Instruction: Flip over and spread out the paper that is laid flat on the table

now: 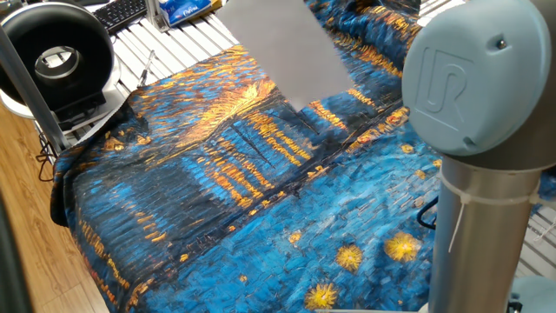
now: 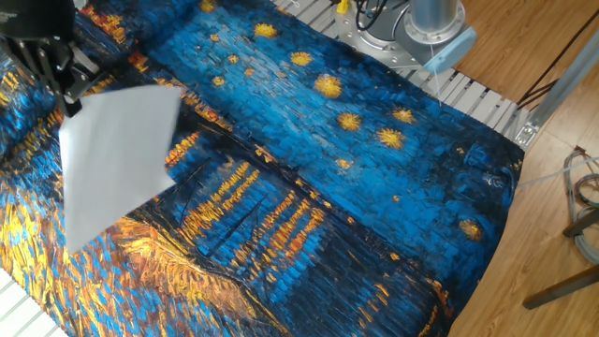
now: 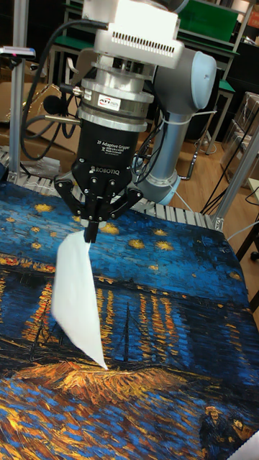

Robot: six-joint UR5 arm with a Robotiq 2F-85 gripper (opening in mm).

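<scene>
Above the table (image 3: 180, 302), the fingers (image 3: 91, 231) are pinching one corner of the paper (image 3: 75, 298), which is hanging limp and twisted.

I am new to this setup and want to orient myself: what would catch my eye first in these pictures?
First, the white paper hanging in the air, pinched by one corner in the gripper above the table's left part. Next, the table's bright cloth, blue with orange streaks and yellow stars.
</scene>
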